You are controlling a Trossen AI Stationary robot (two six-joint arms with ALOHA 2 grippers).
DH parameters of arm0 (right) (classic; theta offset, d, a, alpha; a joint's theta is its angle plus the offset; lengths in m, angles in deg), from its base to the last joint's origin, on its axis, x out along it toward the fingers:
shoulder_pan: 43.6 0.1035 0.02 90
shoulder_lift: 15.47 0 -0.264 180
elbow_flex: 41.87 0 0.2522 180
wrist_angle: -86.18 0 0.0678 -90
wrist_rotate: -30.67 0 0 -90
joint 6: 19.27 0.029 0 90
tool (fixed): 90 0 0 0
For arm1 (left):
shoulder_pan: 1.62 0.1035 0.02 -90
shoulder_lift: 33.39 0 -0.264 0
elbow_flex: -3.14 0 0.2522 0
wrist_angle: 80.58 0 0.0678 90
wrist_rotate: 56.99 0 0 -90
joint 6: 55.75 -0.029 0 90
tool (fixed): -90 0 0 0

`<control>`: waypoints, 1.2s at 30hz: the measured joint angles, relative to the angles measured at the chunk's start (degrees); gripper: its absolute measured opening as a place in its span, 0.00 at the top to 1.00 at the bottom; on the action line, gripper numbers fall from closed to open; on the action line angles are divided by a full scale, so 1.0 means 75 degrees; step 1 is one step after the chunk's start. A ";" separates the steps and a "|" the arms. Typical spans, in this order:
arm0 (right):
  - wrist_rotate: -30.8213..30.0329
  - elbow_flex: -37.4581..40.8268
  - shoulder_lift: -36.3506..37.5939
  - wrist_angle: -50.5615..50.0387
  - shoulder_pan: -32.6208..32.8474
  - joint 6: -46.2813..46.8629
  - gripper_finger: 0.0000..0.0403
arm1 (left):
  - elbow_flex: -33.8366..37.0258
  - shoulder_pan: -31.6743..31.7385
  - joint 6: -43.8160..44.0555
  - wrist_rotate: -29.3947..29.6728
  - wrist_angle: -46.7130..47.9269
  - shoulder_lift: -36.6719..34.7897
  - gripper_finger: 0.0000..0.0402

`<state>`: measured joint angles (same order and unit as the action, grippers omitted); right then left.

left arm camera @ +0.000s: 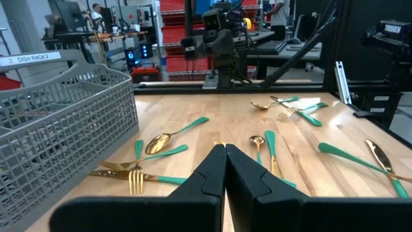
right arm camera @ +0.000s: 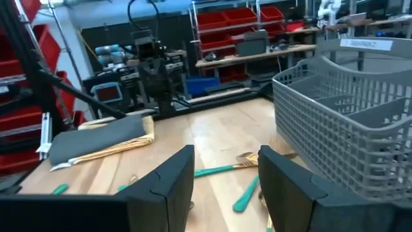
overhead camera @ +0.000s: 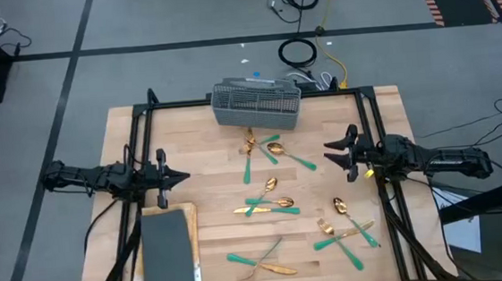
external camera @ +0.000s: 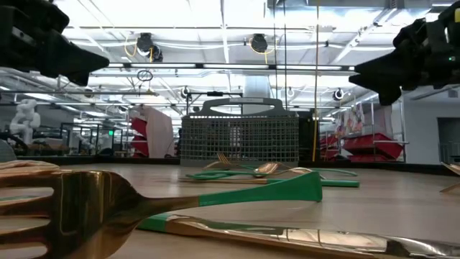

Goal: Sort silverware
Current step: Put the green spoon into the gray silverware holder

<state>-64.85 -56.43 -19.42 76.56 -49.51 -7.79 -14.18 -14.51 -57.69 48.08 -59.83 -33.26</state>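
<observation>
The silverware, gold heads on teal-green handles, lies flat and scattered on the wooden table: one group (overhead camera: 265,148) lies near the grey wire basket (overhead camera: 257,102), another (overhead camera: 265,202) mid-table, one (overhead camera: 261,264) by the near edge, one (overhead camera: 348,227) to the right. My left gripper (overhead camera: 185,174) hovers shut over the table's left side, pointing right; its wrist view shows the shut fingers (left arm camera: 225,161) before a spoon (left arm camera: 167,138) and a fork (left arm camera: 135,177). My right gripper (overhead camera: 328,151) hovers open at the right, pointing left, clear of the pieces (right arm camera: 225,171).
The basket (external camera: 238,137) stands at the table's far edge, centre. A folded grey cloth on a folded tan cloth lies at the near left corner. A black frame rims the table. One fork (external camera: 72,208) lies close to the low camera. Bare wood shows between the groups.
</observation>
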 joint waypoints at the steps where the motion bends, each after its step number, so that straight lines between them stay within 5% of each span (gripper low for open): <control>1: 0.0103 0.0000 0.0000 0.0008 0.0000 -0.0014 0.60 | 0.0012 0.0001 -0.0011 0.0001 -0.0093 -0.0002 0.97; 20: 0.0582 0.0000 -0.0035 0.0948 0.0006 0.0691 0.60 | 0.0005 0.0000 0.0014 0.0023 -0.3356 0.0001 0.97; 36: 0.0477 -0.0158 -0.0399 0.0284 0.0006 0.0736 0.60 | -0.0068 0.0006 0.0280 0.0252 -0.3089 0.0028 0.97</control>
<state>-61.27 -57.62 -22.41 78.69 -49.47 -2.27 -14.69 -14.46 -55.59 49.96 -82.99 -33.05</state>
